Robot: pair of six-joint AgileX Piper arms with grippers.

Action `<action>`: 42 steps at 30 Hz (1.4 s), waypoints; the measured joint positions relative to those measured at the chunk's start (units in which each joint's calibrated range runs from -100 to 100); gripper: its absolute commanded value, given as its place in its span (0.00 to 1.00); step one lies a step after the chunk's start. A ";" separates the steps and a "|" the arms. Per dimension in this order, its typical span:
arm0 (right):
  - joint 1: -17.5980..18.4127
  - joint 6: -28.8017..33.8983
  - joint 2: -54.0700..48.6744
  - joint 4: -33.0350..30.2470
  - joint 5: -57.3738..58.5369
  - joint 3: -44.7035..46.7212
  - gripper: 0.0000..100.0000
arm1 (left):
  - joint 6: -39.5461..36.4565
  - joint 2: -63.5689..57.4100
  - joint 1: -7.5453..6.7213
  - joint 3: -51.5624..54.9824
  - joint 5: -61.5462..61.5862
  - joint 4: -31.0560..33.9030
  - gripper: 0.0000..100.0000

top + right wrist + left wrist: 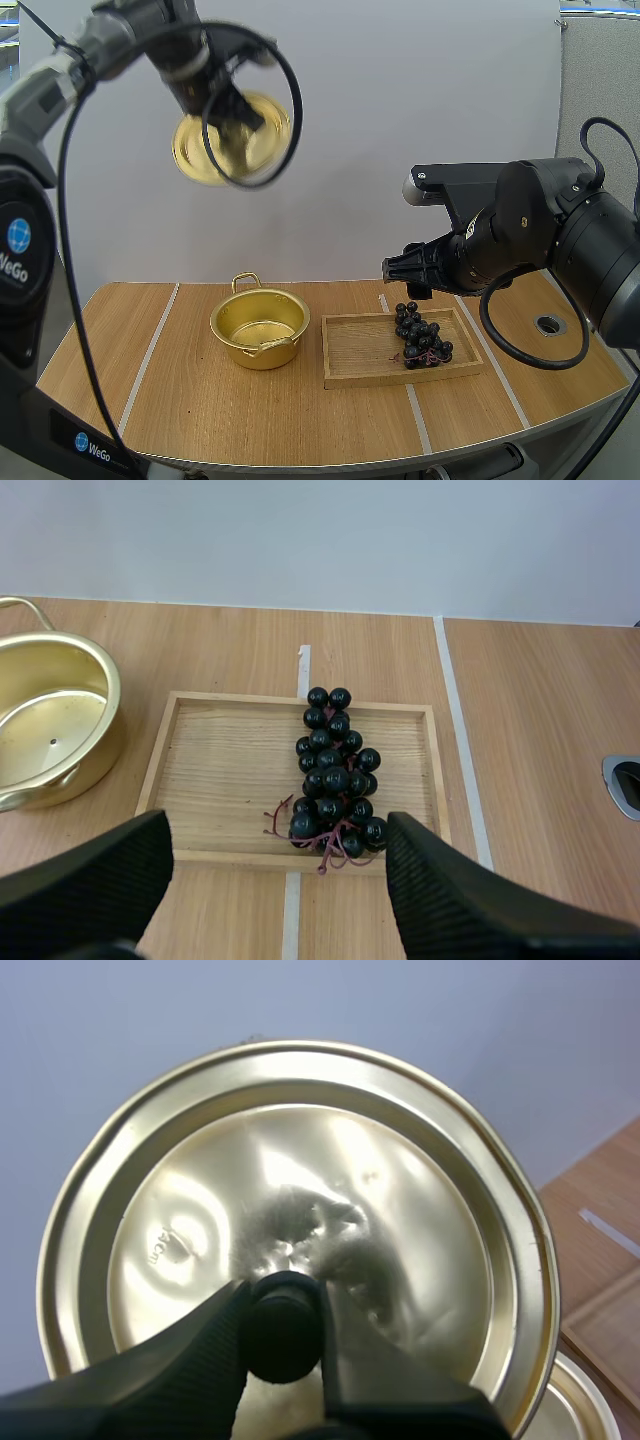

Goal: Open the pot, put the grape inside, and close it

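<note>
The right gripper (279,830) hangs with its fingers spread wide above the near edge of the wooden tray (220,770). A bunch of dark grapes (335,775) lies inside the tray, toward the side away from the gold pot (98,745). The pot stands lidless just beside the tray on the table (540,740).

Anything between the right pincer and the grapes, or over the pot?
Nothing visible. The open right pincer faces the grapes on the tray; the pot is uncovered, its lid held high by the left pincer.

Pale wooden table (200,400) with thin white stripes (151,352) — plain whitish wall (400,80) behind, soft even light
</note>
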 measured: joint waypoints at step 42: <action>-0.15 4.01 25.54 -3.95 -8.43 -1.26 1.00 | -3.79 -0.88 0.00 -28.88 -8.83 1.31 0.00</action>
